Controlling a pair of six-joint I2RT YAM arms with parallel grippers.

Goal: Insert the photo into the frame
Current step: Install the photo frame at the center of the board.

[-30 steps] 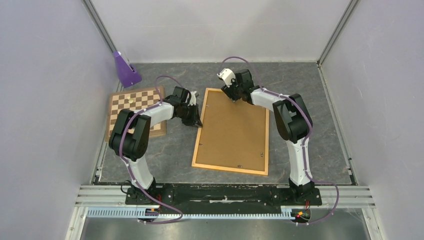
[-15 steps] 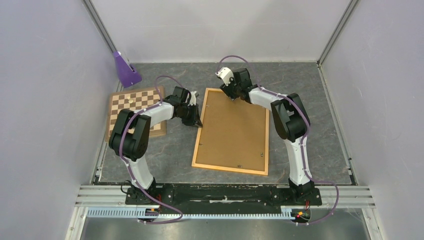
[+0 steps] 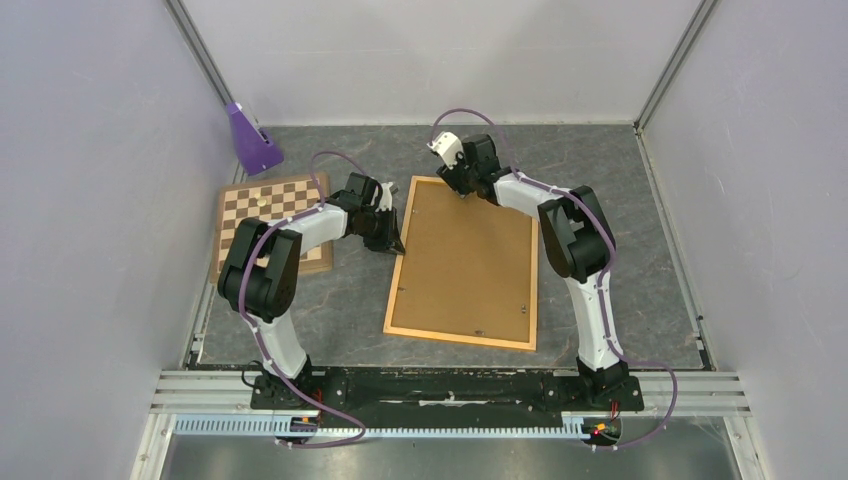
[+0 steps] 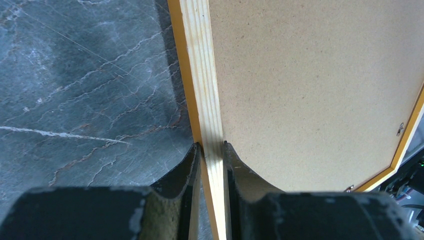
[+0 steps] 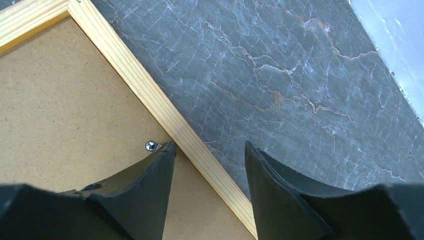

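— Two things: where is the frame (image 3: 465, 260), and what are your grips?
— Back-up on the worktop (image 3: 645, 220). My left end effector (image 4: 211, 145) clamps its left rail; my right end effector (image 5: 210, 146) stands open astride the far rail.

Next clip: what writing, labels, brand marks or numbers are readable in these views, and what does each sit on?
None can be read.
The frame lies back up, and its fibreboard is bare in all three views.
The chessboard shows only plain squares, with no letters or numbers along its edge.
The purple block carries no mark that can be made out at this size.
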